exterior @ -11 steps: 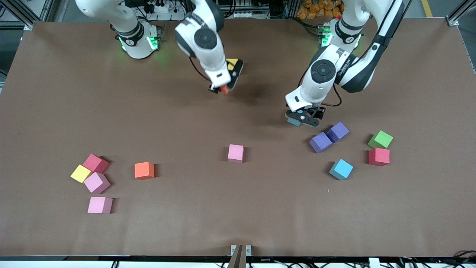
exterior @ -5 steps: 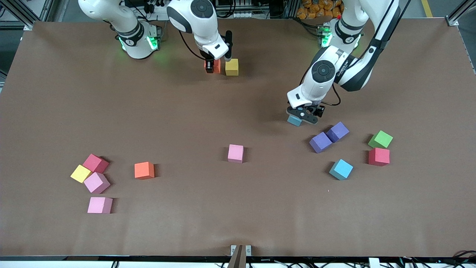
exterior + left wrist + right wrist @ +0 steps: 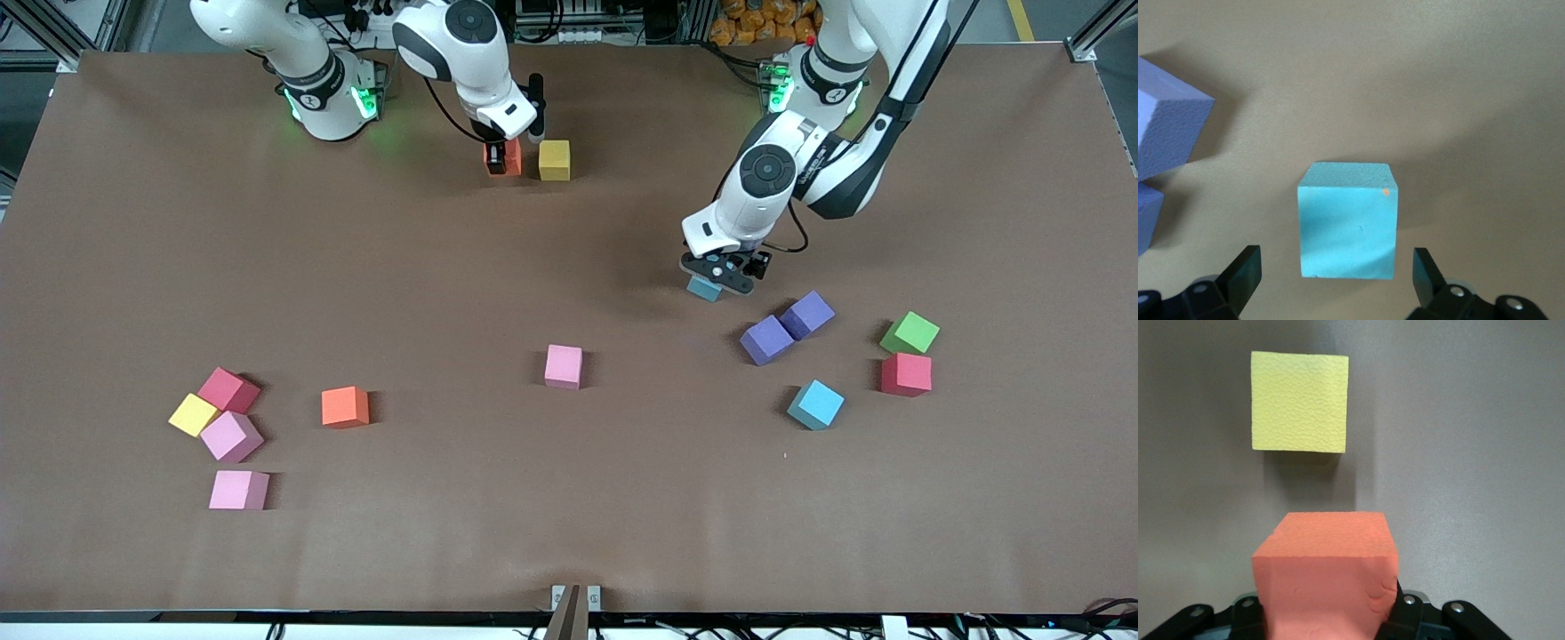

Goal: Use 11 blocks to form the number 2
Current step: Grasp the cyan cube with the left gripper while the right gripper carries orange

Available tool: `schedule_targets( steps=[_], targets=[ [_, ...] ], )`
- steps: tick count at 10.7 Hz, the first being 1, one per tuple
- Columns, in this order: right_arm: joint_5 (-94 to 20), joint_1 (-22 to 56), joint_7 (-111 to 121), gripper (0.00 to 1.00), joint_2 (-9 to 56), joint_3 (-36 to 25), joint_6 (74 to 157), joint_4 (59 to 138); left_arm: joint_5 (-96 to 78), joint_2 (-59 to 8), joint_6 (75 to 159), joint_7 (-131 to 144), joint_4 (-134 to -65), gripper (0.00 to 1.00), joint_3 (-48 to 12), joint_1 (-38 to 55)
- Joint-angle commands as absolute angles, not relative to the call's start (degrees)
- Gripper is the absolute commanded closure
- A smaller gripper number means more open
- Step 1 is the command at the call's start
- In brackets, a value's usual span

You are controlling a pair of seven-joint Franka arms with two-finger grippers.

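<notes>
Now right gripper [image 3: 503,153] fingers clamped on orange cube [image 3: 1327,577]; left gripper [image 3: 1337,275] fingers wide open above upright blue cube [image 3: 1347,229].

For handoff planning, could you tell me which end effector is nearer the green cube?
Left. The left end effector is over a light blue cube near the two blue-purple cubes; the right end effector holds an orange cube by the yellow one.

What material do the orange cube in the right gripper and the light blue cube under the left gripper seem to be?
Orange cube: likely soft foam, matte; its surface is pebbled and dented near the fingers. Light blue cube: probably the same foam, matte, with a finely grained top and no shine.
</notes>
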State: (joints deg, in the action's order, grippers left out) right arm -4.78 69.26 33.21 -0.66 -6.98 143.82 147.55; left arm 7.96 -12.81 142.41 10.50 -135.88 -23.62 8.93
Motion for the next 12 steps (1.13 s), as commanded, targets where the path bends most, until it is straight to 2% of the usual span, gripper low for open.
schedule_targets(
  steps=[1,6,7,9,10,12],
  targets=[
    [-4.04,70.22,33.84,0.78,3.49,-7.91,149.12,147.92,9.05,-14.23,145.27,10.72,-136.32,0.00,-23.47,9.58],
    [-4.04,72.93,33.13,0.81,4.66,-8.08,150.91,147.83,9.14,-14.77,148.26,10.63,-138.33,0.00,-23.03,9.58],
    [-3.96,73.30,33.22,0.81,4.83,-8.17,151.00,147.75,9.14,-14.85,148.45,10.63,-138.60,0.10,-23.03,9.67],
    [-1.86,73.65,33.22,0.81,4.75,-8.17,151.52,147.74,10.46,-14.59,148.45,10.72,-138.95,0.73,-22.77,9.49],
    [-1.76,74.26,33.22,0.80,5.01,-8.26,152.48,147.83,10.46,-13.89,148.19,10.72,-138.96,0.87,-22.76,9.41],
    [-1.76,74.70,32.35,0.80,5.53,-9.58,153.10,147.74,10.72,-11.09,147.40,10.20,-138.87,0.95,-22.85,9.32]
  ],
)
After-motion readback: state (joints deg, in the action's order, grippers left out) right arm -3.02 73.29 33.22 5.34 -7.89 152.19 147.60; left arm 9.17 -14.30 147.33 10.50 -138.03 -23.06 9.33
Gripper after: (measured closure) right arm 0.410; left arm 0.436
